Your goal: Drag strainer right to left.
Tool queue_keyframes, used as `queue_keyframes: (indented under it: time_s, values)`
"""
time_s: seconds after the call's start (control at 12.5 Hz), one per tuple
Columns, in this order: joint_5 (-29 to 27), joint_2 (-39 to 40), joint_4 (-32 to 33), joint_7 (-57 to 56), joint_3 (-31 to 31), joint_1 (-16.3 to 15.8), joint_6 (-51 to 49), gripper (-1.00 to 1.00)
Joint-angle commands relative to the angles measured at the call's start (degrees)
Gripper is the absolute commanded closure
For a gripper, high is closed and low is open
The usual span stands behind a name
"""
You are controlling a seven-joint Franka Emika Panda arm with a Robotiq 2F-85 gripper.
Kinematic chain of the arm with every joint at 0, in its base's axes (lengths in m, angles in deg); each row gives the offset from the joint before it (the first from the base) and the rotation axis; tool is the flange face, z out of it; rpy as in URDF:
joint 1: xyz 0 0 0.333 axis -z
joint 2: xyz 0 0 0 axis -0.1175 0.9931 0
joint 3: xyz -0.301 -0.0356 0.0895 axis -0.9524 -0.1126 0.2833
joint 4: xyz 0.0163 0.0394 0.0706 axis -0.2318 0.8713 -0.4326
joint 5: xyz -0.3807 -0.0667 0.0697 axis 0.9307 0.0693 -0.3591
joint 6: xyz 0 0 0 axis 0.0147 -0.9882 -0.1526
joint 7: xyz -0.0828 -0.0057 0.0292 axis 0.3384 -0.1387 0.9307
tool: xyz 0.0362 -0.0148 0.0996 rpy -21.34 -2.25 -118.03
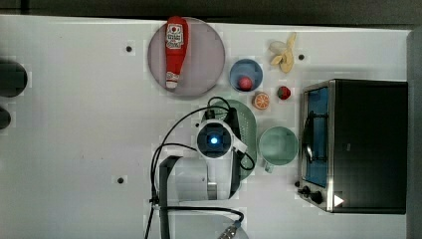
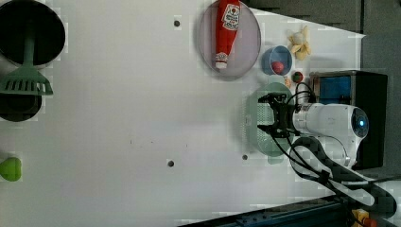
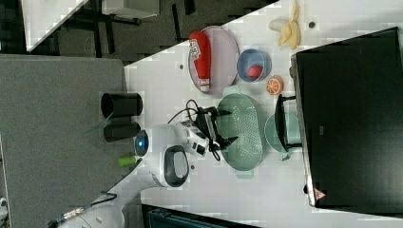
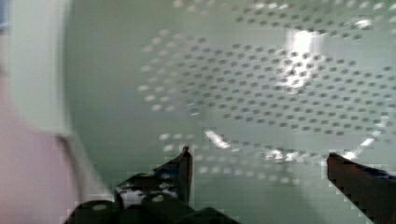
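Gripper (image 4: 257,161) sits closest to my wrist camera, jaws spread wide and holding nothing. Between and beyond the fingertips I see the strainer (image 4: 261,88), its perforated floor spanning the gap; neither tip visibly touches it.

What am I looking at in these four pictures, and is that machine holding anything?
It is one white robot arm at a white table. Three pictures come from cameras placed around the table; the fourth looks out from the arm's wrist. Its gripper, a two-fingered claw, is open over a mint-green strainer and holds nothing. Also on the table: a ketchup bottle on a plate, a blue bowl, a green cup, a peeled banana and a black oven.
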State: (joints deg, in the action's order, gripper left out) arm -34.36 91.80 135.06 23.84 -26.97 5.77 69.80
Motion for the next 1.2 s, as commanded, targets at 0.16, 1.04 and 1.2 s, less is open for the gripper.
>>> queue_keyframes:
  time_s: [0.16,1.04,1.2]
  values:
    - [0.0,3.0,0.4,5.3,1.2,-1.4,-0.2,-1.00]
    - [-8.3,4.1,-1.8,6.9,2.3,-10.1,-3.9,-1.00]
    - [-10.2,4.8,-3.5,10.2,2.6,-12.2,-6.0,-1.00]
